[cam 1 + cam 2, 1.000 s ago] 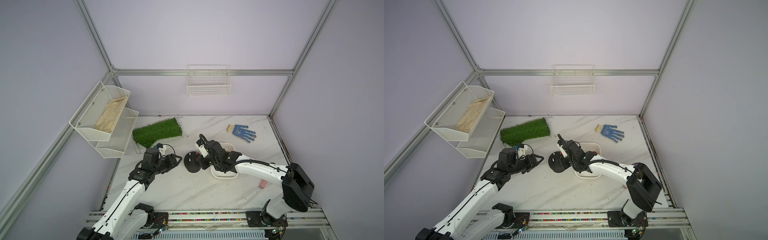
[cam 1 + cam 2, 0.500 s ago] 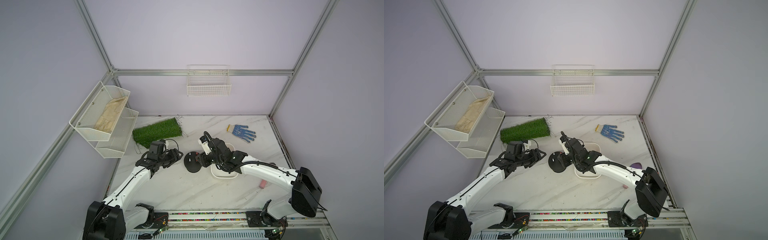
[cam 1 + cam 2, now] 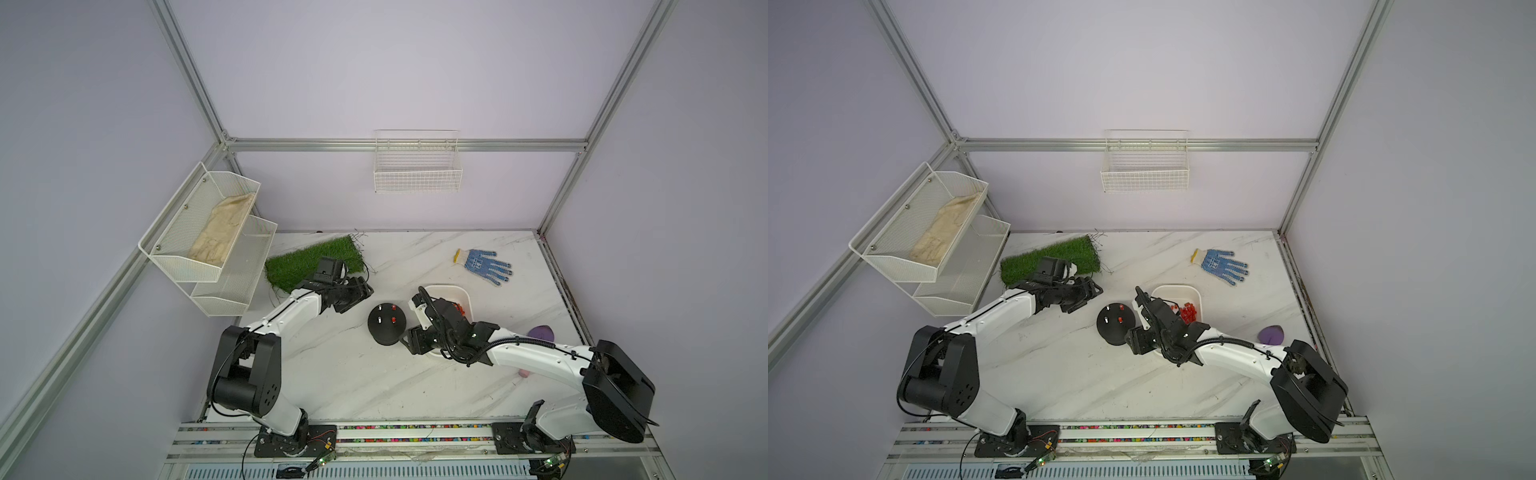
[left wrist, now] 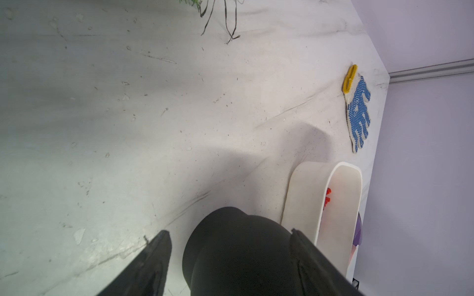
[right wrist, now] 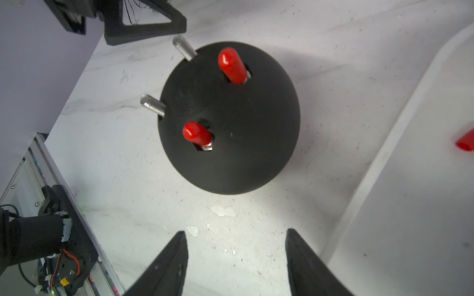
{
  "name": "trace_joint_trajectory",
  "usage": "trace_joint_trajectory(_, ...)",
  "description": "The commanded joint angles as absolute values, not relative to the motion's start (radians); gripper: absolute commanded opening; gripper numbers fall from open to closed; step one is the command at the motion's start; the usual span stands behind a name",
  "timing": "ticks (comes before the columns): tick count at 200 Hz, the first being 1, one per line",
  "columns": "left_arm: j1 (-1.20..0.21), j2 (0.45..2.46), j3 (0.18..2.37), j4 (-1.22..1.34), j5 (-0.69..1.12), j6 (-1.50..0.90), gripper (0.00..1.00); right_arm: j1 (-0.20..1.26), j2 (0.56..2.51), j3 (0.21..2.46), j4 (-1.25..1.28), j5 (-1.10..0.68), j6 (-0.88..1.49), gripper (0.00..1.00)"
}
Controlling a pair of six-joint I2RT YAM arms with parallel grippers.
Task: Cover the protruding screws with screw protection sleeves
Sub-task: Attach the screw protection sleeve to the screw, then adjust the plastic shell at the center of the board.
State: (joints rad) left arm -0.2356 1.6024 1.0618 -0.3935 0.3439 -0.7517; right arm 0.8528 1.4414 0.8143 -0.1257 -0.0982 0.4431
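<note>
Black dome base (image 5: 228,118) sits mid-table on the marble table (image 3: 357,374), just beside the white tray (image 3: 444,287), on the tray's left-arm side, with a gap between them.

Protruding screws: four studs on the dome.
- Two carry red screw protection sleeves (image 5: 232,65); the metal shows below each cap.
- Two bare screws (image 5: 152,105) on the side away from the tray.

Spare sleeves (image 3: 1187,312) lie heaped in the tray.

Right gripper (image 5: 236,232): jaws apart, nothing between them, hovering over bare table just short of the dome, not touching it.

Left gripper (image 3: 360,292): jaws apart, nothing held, near the dome's far side and close to a bare stud.

Further out: grass mat (image 3: 311,266), blue-dotted glove (image 3: 484,266), purple object (image 3: 540,332).
</note>
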Motion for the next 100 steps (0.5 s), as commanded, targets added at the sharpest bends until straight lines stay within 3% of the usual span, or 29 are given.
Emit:
trace_joint_trajectory(1,-0.225,1.67,1.158,-0.413,0.381,-0.712,0.71,0.853,1.458,0.797,-0.031,-0.131,0.483,0.62)
trace_joint_trajectory(42,-0.227,1.775,1.224,-0.416,0.462,-0.702,0.67,0.853,1.507,0.796,0.015,-0.16,0.491,0.6)
trace_joint_trajectory(100,-0.231,1.776,1.193,-0.395,0.525,-0.698,0.65,0.853,1.578,0.8,0.081,-0.147,0.506,0.58)
